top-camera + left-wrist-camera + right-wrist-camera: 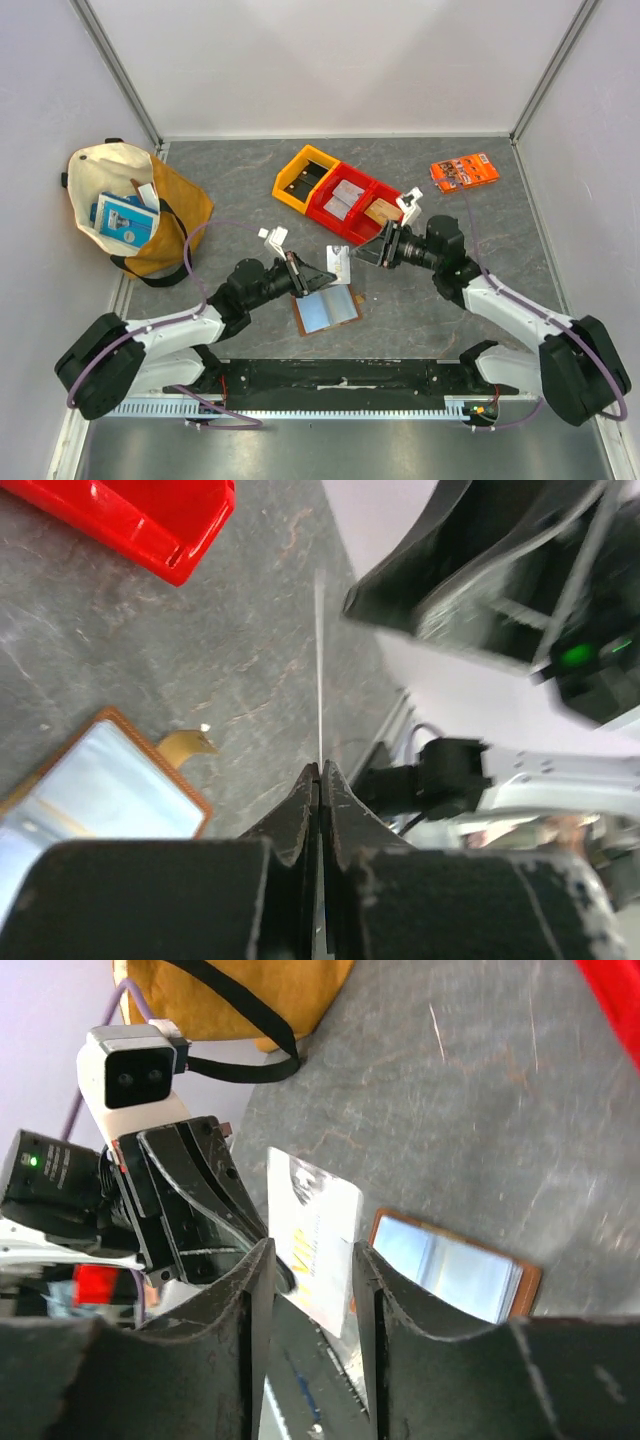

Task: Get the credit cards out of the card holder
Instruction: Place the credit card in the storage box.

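The left gripper (pixel 320 772) is pinched tight on a thin white rectangular credit card (pixel 318 1222), held roughly flat above the grey stone-patterned table (pixel 240 190). Just beside its fingertips, toward the arm bases, the flat brown leather card holder (pixel 326 309) lies open, pale blue inside up. The right gripper (pixel 312 1255) faces it, jaws parted just short of the same card.

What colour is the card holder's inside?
Pale blue-grey, brown rim; card holder shows best in top external view.

Brown card holder (pixel 326 309), blue-grey inside; white card (pixel 339 264); red bin (pixel 350 205)
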Robot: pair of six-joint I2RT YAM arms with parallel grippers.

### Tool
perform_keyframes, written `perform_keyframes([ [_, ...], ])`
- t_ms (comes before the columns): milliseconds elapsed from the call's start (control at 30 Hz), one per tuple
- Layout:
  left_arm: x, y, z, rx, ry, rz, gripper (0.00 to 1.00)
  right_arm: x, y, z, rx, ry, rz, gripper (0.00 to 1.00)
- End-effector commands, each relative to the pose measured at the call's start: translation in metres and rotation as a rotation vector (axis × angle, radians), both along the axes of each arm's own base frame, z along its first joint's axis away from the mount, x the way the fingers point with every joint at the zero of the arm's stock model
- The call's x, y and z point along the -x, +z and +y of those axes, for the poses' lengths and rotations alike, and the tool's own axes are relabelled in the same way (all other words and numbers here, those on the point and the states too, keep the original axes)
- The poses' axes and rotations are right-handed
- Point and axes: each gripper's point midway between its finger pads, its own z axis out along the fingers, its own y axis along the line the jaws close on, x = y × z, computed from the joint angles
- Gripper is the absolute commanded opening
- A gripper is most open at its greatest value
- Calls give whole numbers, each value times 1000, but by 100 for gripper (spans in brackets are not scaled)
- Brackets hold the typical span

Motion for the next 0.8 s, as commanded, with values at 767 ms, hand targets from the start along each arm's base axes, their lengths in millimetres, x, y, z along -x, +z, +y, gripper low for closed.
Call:
perform_keyframes([
  [767, 69, 77, 36, -647, -820, -550, 2, 76, 99, 10, 301, 714, -650, 68],
])
